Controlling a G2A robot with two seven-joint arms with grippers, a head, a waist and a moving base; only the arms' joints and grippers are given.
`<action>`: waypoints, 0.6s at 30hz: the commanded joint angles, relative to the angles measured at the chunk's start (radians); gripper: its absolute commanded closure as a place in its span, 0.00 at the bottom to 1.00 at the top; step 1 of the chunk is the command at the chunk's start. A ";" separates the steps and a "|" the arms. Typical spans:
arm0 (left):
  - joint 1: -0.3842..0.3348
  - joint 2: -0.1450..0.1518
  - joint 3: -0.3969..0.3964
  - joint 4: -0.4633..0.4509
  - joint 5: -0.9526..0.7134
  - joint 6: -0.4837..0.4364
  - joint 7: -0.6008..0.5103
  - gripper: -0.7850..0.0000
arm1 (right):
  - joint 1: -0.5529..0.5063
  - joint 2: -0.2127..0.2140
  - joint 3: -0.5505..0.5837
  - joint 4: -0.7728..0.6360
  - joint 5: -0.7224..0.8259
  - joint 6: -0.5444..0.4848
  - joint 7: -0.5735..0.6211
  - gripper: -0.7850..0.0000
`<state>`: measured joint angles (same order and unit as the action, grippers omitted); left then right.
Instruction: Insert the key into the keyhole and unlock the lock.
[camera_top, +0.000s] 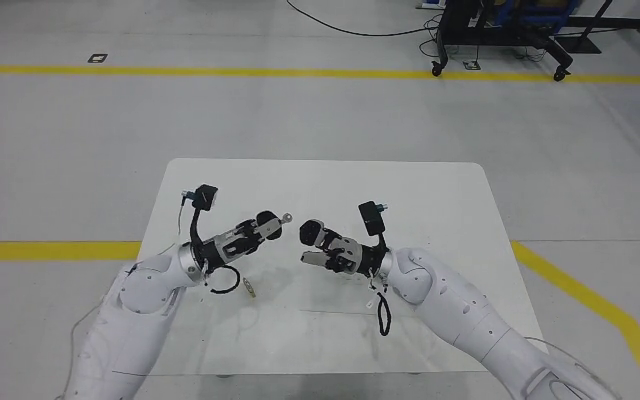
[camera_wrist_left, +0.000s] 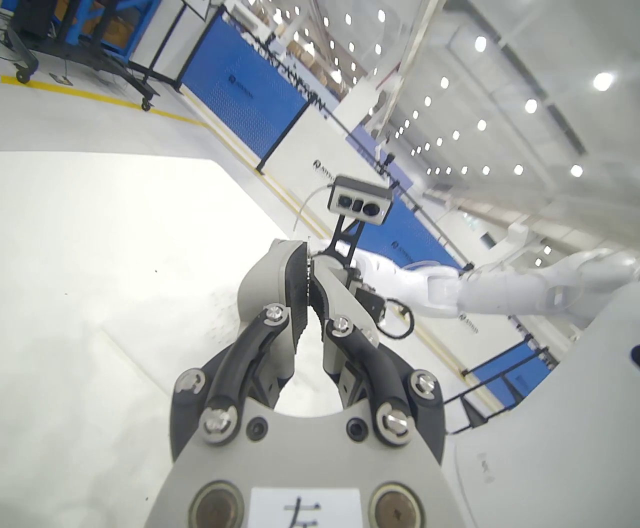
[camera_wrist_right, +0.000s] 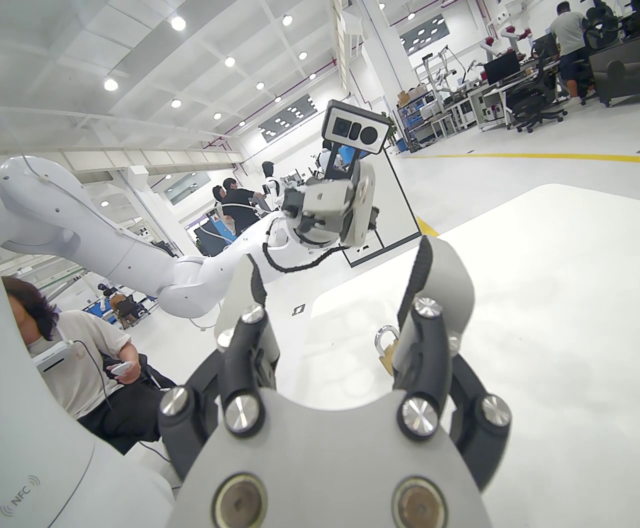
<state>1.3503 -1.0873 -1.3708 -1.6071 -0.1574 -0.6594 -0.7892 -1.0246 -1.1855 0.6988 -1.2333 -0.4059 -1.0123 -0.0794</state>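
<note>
My left gripper (camera_top: 268, 222) hangs above the middle of the white table (camera_top: 440, 190). It is shut on a small silver key (camera_top: 285, 217) whose round head sticks out toward the right arm. In the left wrist view the ribbed pads of that gripper (camera_wrist_left: 307, 265) are pressed together, and the key between them is barely visible. My right gripper (camera_top: 308, 246) faces it a short way off, open and holding nothing, which the right wrist view (camera_wrist_right: 340, 280) confirms. A brass padlock (camera_wrist_right: 384, 349) with a silver shackle lies on the table below, partly behind one right finger; in the top view the padlock (camera_top: 248, 290) rests beside the left forearm.
A black cable loop (camera_top: 226, 281) hangs at the left wrist and another cable (camera_top: 383, 315) at the right wrist. A yellow floor line (camera_top: 60, 250) runs past both sides of the table, and a wheeled rack (camera_top: 500, 30) stands far back.
</note>
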 joint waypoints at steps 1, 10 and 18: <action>0.000 0.000 0.001 0.000 0.013 0.000 -0.002 1.00 | 0.000 0.000 0.000 0.000 0.000 0.000 0.000 0.00; 0.001 0.003 -0.015 -0.012 0.122 0.036 0.037 1.00 | 0.000 0.000 0.000 0.000 0.000 0.000 0.000 0.00; 0.040 0.009 0.020 -0.125 0.434 0.095 0.057 1.00 | -0.019 0.016 0.051 -0.006 0.020 0.028 0.044 0.00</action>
<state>1.3929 -1.0799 -1.3615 -1.7342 0.2921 -0.5437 -0.6837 -1.0399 -1.1742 0.7375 -1.2389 -0.3903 -0.9832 -0.0536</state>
